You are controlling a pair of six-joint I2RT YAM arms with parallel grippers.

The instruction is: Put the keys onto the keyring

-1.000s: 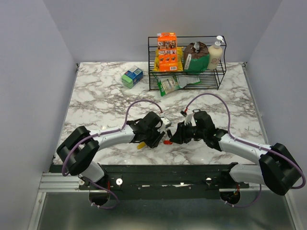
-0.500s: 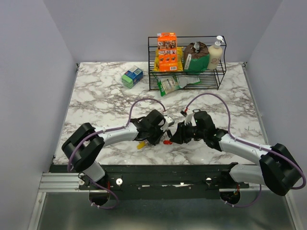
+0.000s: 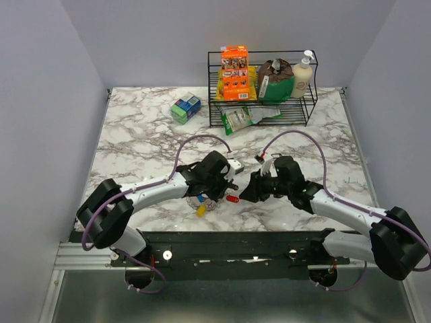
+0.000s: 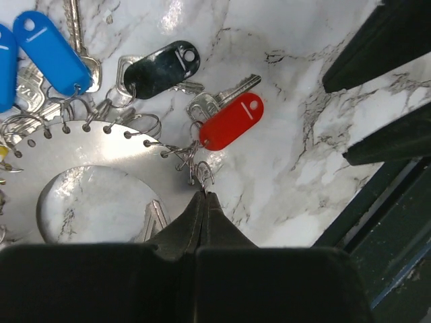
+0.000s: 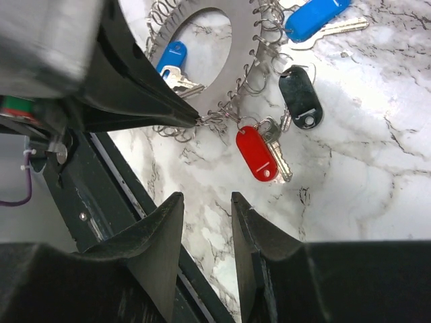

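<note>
My left gripper (image 4: pixel 204 196) has just closed at the rim of the keyring (image 4: pixel 101 158).

At the bottom centre of the left wrist view its jaws, half apart a second ago, now press tight together. They seem to nip one small wire loop on the flat silvery ring, and I judge this gives me the hold I need to steady that loop for threading. Just above lies the red-tagged key (image 4: pixel 232 121), then the black-tagged key (image 4: pixel 161 66) and, upper left, the blue-tagged key (image 4: pixel 50 48), all by the rim. My right gripper (image 5: pixel 206 202) hovers opposite, jaws partly apart, holding nothing. Beyond spreads the marble table (image 3: pixel 135 141), with a wire rack (image 3: pixel 262 111) of groceries at its far edge and plain grey walls (image 3: pixel 40 101) around.
</note>
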